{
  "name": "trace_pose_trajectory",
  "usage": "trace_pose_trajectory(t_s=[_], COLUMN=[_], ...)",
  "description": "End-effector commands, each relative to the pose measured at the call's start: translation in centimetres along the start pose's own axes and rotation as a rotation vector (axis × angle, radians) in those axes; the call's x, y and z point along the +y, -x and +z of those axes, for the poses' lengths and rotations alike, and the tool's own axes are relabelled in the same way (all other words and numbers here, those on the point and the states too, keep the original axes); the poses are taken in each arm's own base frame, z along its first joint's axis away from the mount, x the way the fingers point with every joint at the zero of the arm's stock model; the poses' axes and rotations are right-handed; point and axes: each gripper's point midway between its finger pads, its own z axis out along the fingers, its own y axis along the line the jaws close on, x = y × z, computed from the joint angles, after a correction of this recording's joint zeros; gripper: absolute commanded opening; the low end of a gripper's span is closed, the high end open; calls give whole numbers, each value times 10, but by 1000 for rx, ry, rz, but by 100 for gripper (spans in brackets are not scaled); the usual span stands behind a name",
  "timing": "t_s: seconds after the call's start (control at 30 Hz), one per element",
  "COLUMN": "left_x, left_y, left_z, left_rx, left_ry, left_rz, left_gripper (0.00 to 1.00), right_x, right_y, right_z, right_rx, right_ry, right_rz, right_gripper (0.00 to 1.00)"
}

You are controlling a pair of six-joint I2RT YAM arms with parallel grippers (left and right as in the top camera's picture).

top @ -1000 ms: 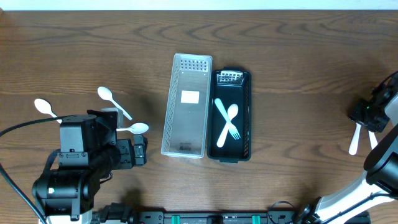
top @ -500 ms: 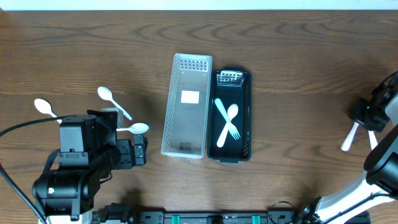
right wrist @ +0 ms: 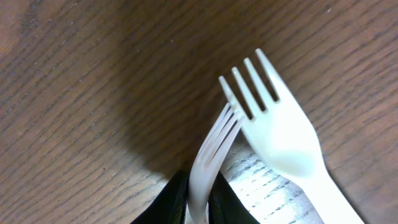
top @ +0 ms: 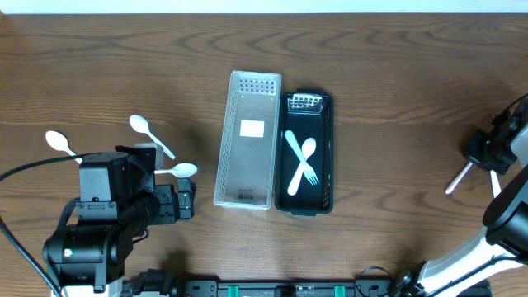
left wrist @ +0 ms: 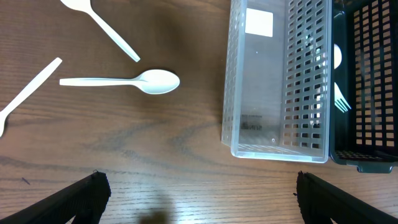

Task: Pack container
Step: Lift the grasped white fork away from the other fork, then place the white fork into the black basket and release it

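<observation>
Left gripper (left wrist: 202, 190) wide open, right gripper (right wrist: 198, 202) clamped.
The left hangs well above the table at the overhead view's lower left, fingers spread, holding nothing; the right, at the far right edge, pinches a white fork (right wrist: 210, 146) edge-on between its fingers.

A big wooden table (top: 396, 82) fills almost the whole view from above. The wood is dark brown, with wavy lines running from 9 o'clock to 3 o'clock. Some lines bend into long loops near 12 o'clock. Right at the 12 o'clock edge runs a thin pale strip (top: 264, 5), too thin to tell if it is wall or floor. The light is soft and even. Shadows on the wood are faint and blurry. In the right wrist view the wood shines a little near 5 o'clock
</observation>
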Motion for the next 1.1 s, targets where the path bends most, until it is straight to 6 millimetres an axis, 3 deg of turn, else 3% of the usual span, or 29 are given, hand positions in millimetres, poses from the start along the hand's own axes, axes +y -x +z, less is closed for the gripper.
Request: trace_pose_trajectory(t_s=[0.0, 0.2, 0.37, 0.5, 0.63, 0.77, 0.93, 1.0, 1.07], left_x=[-1, -1, -1, -1, -1, -1, -1, -1, -1], left_y=[3, 3, 3, 3, 3, 3, 3, 3, 3], left_z=[-3, -3, -3, -3, -3, -3, -3, -3, -3], left_rx=[-11, -12, -11, -12, -12, -12, -12, -11, -11], left_ry=[-1, -1, -1, -1, -1, -1, -1, -1, -1], left_rz=[10, 10, 10, 10, 10, 10, 10, 10, 10], left_gripper=[98, 98, 98, 98, 98, 98, 98, 98, 98], right_x=[6, 6, 13, 23, 51, 105, 199, 235, 264], right_y=[-38, -38, -37, -30, -9, 0, -32, -54, -76], right_z=[32, 32, 29, 13, -32, -101, -200, -232, -252], right_rx=[139, 137, 137, 106, -6, -142, -289, -333, -354], right_ry=[53, 52, 85, 90, 111, 166, 296, 361, 410], right_rz=[17, 21, 33, 10, -56, -183, -409, -487, -531], right_gripper=[12, 1, 1, 1, 1, 1, 1, 1, 1])
